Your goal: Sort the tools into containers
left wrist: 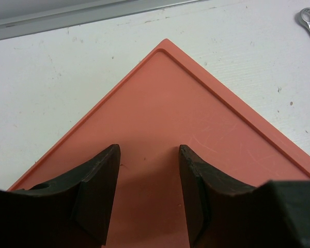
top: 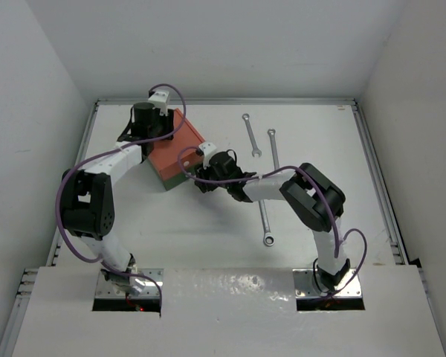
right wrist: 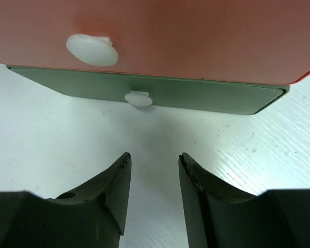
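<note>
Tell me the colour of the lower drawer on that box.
Dark green; the lower drawer shows best in the right wrist view, under the orange-red drawer.

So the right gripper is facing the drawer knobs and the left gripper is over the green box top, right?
Not quite. The box top is orange, not green, as the left wrist view shows. The rest holds: the left gripper is over it, and the right gripper faces the drawer knobs.
</note>
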Controlling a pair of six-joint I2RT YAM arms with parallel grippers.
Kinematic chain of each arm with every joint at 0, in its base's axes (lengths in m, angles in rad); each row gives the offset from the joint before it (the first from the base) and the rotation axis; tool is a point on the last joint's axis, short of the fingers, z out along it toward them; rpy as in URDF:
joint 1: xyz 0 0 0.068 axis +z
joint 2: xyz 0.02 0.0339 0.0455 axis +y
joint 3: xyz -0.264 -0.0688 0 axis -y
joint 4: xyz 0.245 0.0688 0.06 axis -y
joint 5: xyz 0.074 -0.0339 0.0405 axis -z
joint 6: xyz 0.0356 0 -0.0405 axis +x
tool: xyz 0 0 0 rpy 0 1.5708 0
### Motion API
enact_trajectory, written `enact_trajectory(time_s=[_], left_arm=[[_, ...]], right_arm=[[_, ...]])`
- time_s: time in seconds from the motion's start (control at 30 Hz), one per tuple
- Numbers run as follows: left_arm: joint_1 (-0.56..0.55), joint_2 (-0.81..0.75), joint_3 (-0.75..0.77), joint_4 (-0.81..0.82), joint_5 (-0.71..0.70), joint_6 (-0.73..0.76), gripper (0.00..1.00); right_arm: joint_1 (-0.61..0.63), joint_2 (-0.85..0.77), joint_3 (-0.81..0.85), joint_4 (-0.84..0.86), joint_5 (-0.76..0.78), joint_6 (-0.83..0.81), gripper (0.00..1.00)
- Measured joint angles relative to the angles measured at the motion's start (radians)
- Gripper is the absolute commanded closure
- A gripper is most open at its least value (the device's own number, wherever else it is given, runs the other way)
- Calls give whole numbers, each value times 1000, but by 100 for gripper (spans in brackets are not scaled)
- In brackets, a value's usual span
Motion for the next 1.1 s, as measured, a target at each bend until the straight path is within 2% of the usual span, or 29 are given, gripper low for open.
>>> enact_trajectory(time_s=[0.73,1.1], left_arm=[[0,7,10,-7,4,0,54],[0,18,15,8,4,3,54]], right_arm=[[32,134,71,160,70,34,56],[42,151,71,278,124,141,58]])
